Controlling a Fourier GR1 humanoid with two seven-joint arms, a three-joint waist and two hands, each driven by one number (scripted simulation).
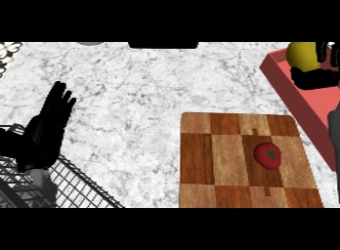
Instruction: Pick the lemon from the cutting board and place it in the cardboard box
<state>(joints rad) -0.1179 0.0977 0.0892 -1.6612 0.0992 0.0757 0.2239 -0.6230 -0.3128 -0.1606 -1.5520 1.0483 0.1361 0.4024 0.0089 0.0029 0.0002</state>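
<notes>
The yellow lemon (pixel 300 54) is at the top right, over the reddish open box (pixel 297 97) that stands right of the cutting board. My right hand (pixel 318 77) has its black fingers curled round the lemon's right side and hides part of it. Its grey forearm runs down the right edge. The wooden checkered cutting board (pixel 223 161) lies at the lower middle right with no lemon on it. At the left, my left hand (pixel 43 134) stands open with fingers up, resting.
A red tomato (pixel 268 155) sits on the right part of the board. A dark wire rack (pixel 68 188) fills the lower left corner under the left hand. Marbled counter spreads between them. Patterned tile shows at the top left.
</notes>
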